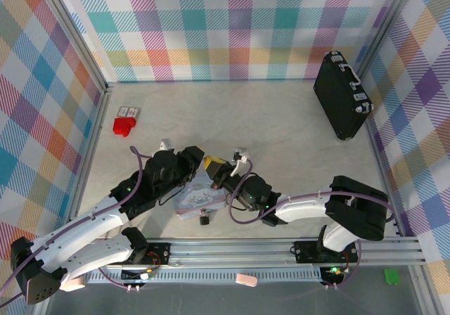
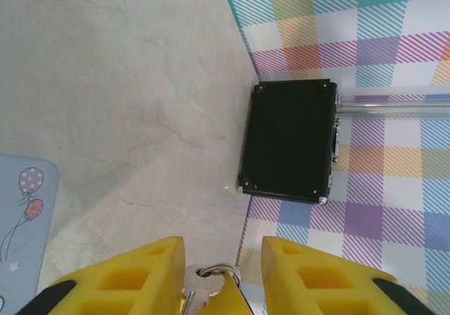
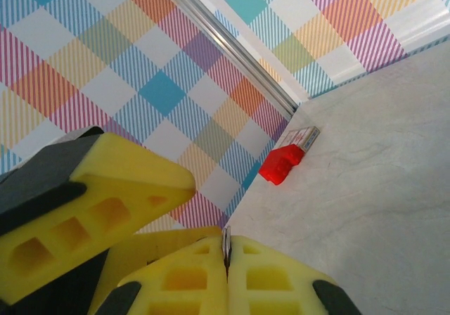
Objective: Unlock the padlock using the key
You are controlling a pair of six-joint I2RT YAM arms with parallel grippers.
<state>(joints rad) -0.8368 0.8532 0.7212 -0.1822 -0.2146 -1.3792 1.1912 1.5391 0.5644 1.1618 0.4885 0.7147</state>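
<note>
Key grasp in hand: right gripper (image 3: 226, 255) fingers clamp the key (image 3: 226, 241); left gripper (image 2: 223, 252) fingers stand apart. Next, seat the key in the padlock (image 1: 204, 219), seemingly beside the tin (image 1: 197, 201).

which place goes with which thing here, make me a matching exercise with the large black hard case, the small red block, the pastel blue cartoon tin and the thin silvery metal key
Things:
1. large black hard case
2. small red block
3. pastel blue cartoon tin
4. thin silvery metal key

Places:
A. pinched in the right gripper
B. near the right wall
C. on the table, nearest the arm bases
D. near the left wall

Pairs: 1-B, 2-D, 3-C, 4-A
</note>
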